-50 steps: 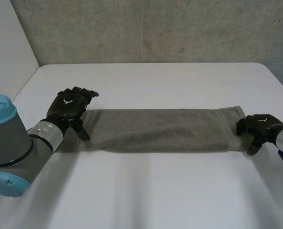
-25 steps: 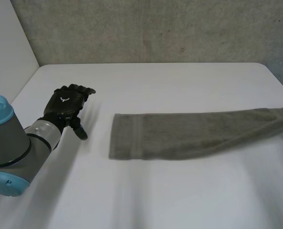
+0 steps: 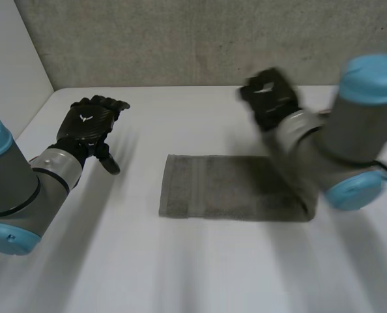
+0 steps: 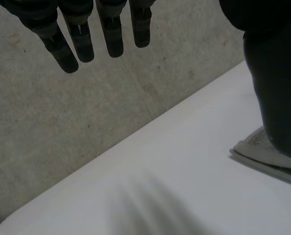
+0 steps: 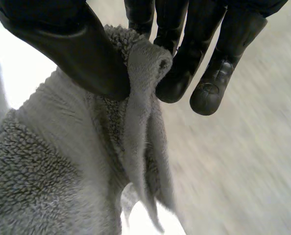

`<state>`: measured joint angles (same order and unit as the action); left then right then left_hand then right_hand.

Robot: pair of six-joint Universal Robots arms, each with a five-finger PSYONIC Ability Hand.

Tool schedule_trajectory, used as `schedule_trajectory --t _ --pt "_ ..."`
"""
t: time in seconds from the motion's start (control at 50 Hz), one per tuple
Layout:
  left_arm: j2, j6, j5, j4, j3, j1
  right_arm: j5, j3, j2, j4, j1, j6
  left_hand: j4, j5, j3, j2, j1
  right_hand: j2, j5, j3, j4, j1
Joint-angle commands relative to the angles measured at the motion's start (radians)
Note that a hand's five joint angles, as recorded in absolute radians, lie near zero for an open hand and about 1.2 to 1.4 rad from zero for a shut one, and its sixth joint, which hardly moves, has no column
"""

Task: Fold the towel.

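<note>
Grey towel (image 3: 226,189) lies central on the counter (image 3: 180,274). The right robot hand (image 3: 268,98) pinches its end between thumb and fingers, probably to fold it over. The left robot hand (image 3: 89,127) hangs open and empty near the left edge.

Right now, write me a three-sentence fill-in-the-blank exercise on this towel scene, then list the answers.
1. The grey towel lies on the ____ table.
2. The right hand pinches the towel between its fingers and its ____.
3. The left hand, with its fingers straight, holds ____.
Missing words: white; thumb; nothing.
</note>
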<state>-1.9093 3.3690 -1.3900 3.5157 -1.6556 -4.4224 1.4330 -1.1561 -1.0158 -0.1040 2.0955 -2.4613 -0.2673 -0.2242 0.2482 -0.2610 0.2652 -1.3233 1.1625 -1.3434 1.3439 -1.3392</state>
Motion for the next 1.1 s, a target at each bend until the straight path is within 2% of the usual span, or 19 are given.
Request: schedule_trajectory --t 0.02,0.08,0.16,0.18,0.2,0.22,0.24,0.34,0.42,0.56,0.62,0.66,0.9,0.96,1.0,1.02,1.04,1.06,1.1 --pt "0.001 -0.003 -0.021 0.0 0.008 0.004 -0.086 0.026 0.186 -0.062 0.21 0.016 0.083 0.215 -0.064 0.077 -0.081 -0.073 0.059 -0.053 0.052 -0.057" --pt "0.0 -0.003 -0.027 0.0 0.017 0.017 -0.114 0.024 0.207 -0.057 0.225 0.024 0.083 0.215 -0.064 0.077 -0.081 -0.073 0.059 -0.053 0.052 -0.057" --pt "-0.002 -0.002 -0.03 0.0 0.04 0.044 -0.203 -0.01 0.215 -0.065 0.244 0.039 0.083 0.215 -0.064 0.077 -0.081 -0.073 0.059 -0.053 0.052 -0.057" --pt "-0.002 -0.002 -0.03 0.0 0.04 0.044 -0.212 -0.011 0.208 -0.065 0.241 0.039 0.083 0.215 -0.064 0.077 -0.081 0.202 -0.216 0.222 -0.223 0.218" --pt "-0.004 -0.002 -0.034 0.0 0.049 0.052 -0.212 -0.011 0.207 -0.065 0.241 0.039 0.083 0.215 -0.064 0.077 -0.081 0.205 -0.219 0.225 -0.225 0.221" --pt "-0.004 -0.002 -0.034 0.0 0.05 0.052 -0.204 -0.014 0.195 -0.063 0.235 0.038 0.083 0.215 -0.064 0.077 -0.081 0.777 -0.791 0.798 -0.798 0.793" --pt "-0.007 -0.002 -0.041 0.0 0.06 0.061 -0.188 -0.022 0.183 -0.062 0.232 0.036 0.083 0.215 -0.064 0.077 -0.081 1.149 -1.163 1.169 -1.169 1.165" --pt "-0.017 -0.005 -0.069 0.0 0.094 0.109 -0.134 -0.063 0.126 -0.045 0.218 0.012 0.083 0.215 -0.064 0.077 -0.081 1.149 -1.163 1.169 -1.169 1.165" --pt "-0.022 -0.008 -0.089 0.002 0.108 0.153 -0.137 -0.132 0.051 -0.042 0.173 -0.041 0.083 0.215 -0.064 0.077 -0.081 1.149 -1.163 1.169 -1.169 1.165" --pt "-0.059 -0.006 -0.092 0.022 0.12 0.219 -0.128 -0.299 -0.13 -0.036 0.0 -0.234 0.083 0.215 -0.064 0.077 -0.081 1.149 -1.163 1.169 -1.169 1.165" --pt "-0.097 0.001 -0.095 0.041 0.122 0.25 -0.126 -0.338 -0.156 -0.029 -0.031 -0.257 0.083 0.215 -0.064 0.077 -0.081 1.149 -1.163 1.169 -1.169 1.165" --pt "-0.122 0.003 -0.1 0.051 0.123 0.264 -0.125 -0.42 -0.2 -0.026 -0.112 -0.268 0.083 0.215 -0.064 0.077 -0.081 1.149 -1.163 1.169 -1.169 1.165" --pt "-0.323 0.041 -0.194 0.072 0.226 0.307 -0.131 -0.588 -0.199 -0.054 -0.247 -0.265 0.077 0.209 -0.058 0.071 -0.075 0.951 -0.964 0.971 -0.971 0.966" --pt "-0.326 0.043 -0.21 0.072 0.223 0.305 -0.121 -0.582 -0.147 -0.083 -0.258 -0.262 0.077 0.209 -0.058 0.071 -0.075 0.833 -0.847 0.853 -0.854 0.849" --pt "-0.323 0.043 -0.211 0.071 0.217 0.305 -0.111 -0.564 -0.093 -0.091 -0.259 -0.262 0.077 0.209 -0.058 0.071 -0.075 0.609 -0.622 0.629 -0.629 0.624" --pt "-0.315 0.041 -0.212 0.071 0.211 0.305 -0.111 -0.563 -0.093 -0.091 -0.259 -0.262 0.077 0.209 -0.058 0.071 -0.075 0.607 -0.621 0.627 -0.628 0.623" --pt "-0.315 0.041 -0.212 0.071 0.211 0.305 -0.1 -0.55 -0.075 -0.088 -0.259 -0.26 0.077 0.209 -0.058 0.071 -0.075 0.444 -0.458 0.464 -0.465 0.46" --pt "-0.309 0.04 -0.212 0.071 0.204 0.305 -0.1 -0.55 -0.075 -0.088 -0.259 -0.26 0.077 0.209 -0.058 0.071 -0.075 0.443 -0.456 0.463 -0.463 0.459" --pt "-0.3 0.036 -0.212 0.071 0.198 0.304 -0.063 -0.521 -0.047 -0.082 -0.259 -0.252 0.077 0.209 -0.058 0.071 -0.075 -0.027 0.014 -0.007 0.007 -0.012"
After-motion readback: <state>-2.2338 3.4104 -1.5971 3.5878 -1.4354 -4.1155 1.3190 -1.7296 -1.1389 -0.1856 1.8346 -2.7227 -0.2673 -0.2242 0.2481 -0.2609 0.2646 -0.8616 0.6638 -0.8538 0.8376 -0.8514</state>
